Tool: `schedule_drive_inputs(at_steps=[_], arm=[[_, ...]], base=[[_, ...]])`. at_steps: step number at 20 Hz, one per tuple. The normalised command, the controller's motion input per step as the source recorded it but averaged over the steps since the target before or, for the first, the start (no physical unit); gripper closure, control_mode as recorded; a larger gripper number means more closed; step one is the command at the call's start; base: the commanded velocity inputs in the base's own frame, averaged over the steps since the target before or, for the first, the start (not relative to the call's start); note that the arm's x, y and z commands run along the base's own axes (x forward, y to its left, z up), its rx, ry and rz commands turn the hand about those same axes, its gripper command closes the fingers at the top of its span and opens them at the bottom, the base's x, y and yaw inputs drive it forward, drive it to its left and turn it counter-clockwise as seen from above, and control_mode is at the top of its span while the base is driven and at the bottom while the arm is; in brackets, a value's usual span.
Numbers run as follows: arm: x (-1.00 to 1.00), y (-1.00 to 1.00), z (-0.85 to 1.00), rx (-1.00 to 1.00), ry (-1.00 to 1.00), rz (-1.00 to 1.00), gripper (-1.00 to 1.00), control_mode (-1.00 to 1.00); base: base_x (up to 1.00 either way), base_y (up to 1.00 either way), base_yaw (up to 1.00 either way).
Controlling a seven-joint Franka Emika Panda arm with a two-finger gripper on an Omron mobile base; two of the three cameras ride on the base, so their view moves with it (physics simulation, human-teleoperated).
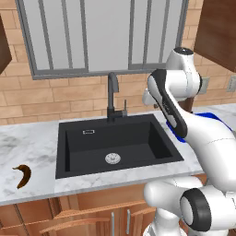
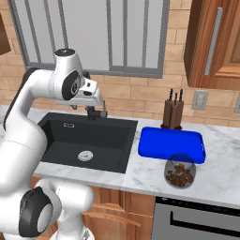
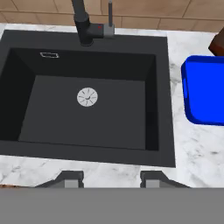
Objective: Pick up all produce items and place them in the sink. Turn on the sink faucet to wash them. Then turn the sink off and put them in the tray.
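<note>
A small curved produce piece (image 1: 22, 175), dark brown with an orange tinge (banana-shaped), lies on the white marble surface (image 1: 32, 147) well left of the matte-black rectangular sink (image 1: 115, 143). The end effector (image 3: 111, 177) hangs above the sink's front rim, fingers apart, holding nothing. The bright blue tray (image 2: 172, 144) sits right of the sink.

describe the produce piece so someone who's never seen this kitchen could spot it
Start at the large matte-black sink set in the white marble counter. On the counter to the sink's left, near the front edge, lies a small curved dark-brown produce piece with an orange tinge. It is banana-shaped.
</note>
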Motion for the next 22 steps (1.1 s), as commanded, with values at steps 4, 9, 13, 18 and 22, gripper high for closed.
schedule_drive_inputs(at_steps=[4,9,13,18,22], arm=[[-0.30,0.11,0.00,0.00,-0.02,0.00,-1.00,-1.00],[-0.36,0.78,0.00,-0.05,-0.04,-0.01,-1.00,-1.00],[-0.31,1.00,0.00,-0.03,-0.01,-0.03,-1.00,-1.00],[-0.17,1.00,-0.08,-0.02,0.00,-0.05,-1.00,-1.00],[-0.03,1.00,-0.07,0.00,0.00,-0.06,-1.00,-1.00]], base=[[0.00,0.00,0.00],[0.00,0.00,0.00],[0.00,0.00,0.00],[0.00,0.00,0.00],[0.00,0.00,0.00]])
